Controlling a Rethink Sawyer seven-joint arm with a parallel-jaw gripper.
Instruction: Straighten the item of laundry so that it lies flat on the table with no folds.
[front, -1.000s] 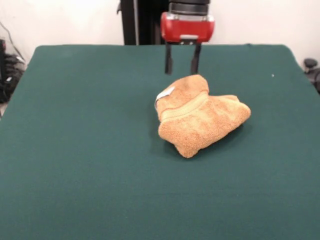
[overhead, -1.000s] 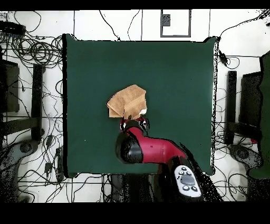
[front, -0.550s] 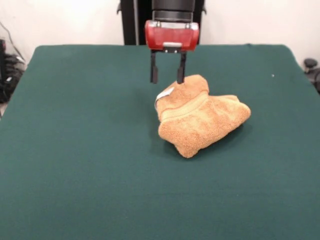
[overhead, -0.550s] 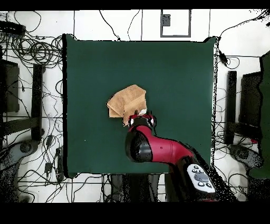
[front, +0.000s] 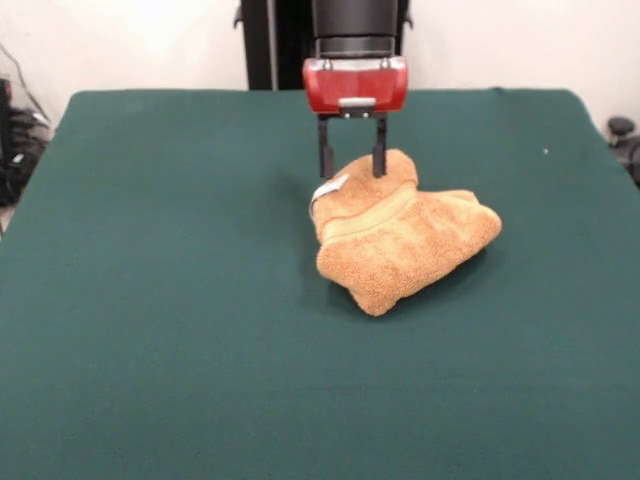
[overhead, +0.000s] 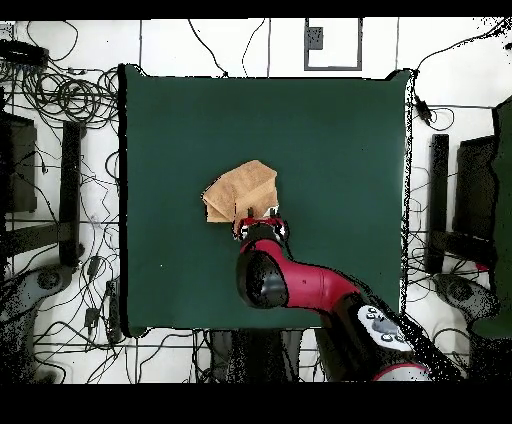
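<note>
Crumpled terry towel (front: 403, 238) on felt-topped table (front: 150, 300)
The gripper (front: 351, 167) is held over its far edge, fingers spread (white label (front: 327, 190) beside them).

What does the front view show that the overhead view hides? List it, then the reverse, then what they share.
Front view only: the towel's woven band and white label. Overhead view only: the whole table, the arm and the cables on the floor. Both: the gripper with its two fingers apart over the towel's far edge, plus the folded orange towel on the green table.
</note>
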